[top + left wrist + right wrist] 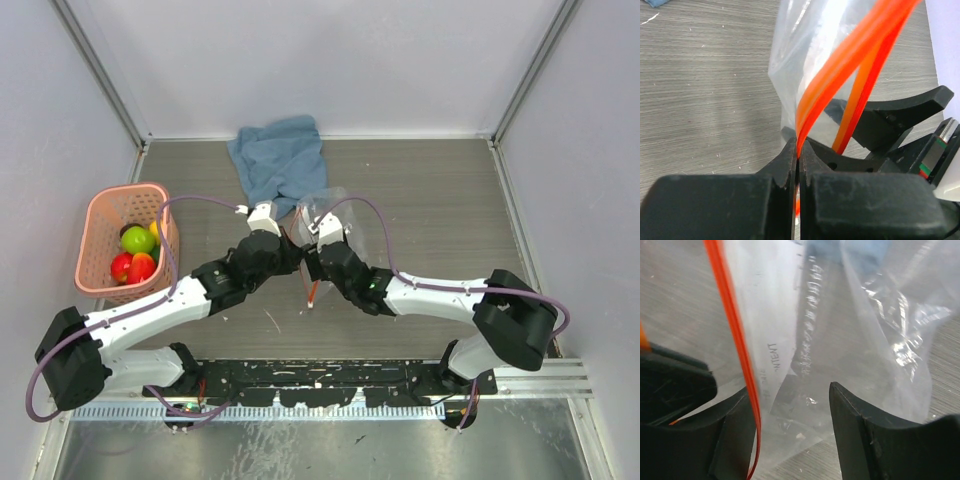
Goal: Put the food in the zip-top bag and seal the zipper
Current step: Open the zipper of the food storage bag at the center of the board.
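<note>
The clear zip-top bag hangs between my two grippers at the table's middle. My left gripper is shut on one lip of its red-orange zipper, which rises up and to the right. My right gripper stands open with bag film between its fingers. The other zipper lip runs just beside its left finger. In the top view the two grippers nearly touch. The food, green, red and yellow toy fruits, lies in the pink basket at the left.
A crumpled blue cloth lies behind the bag near the back wall. Grey walls close in the table on three sides. In the left wrist view my right gripper's black fingers stand just behind the zipper.
</note>
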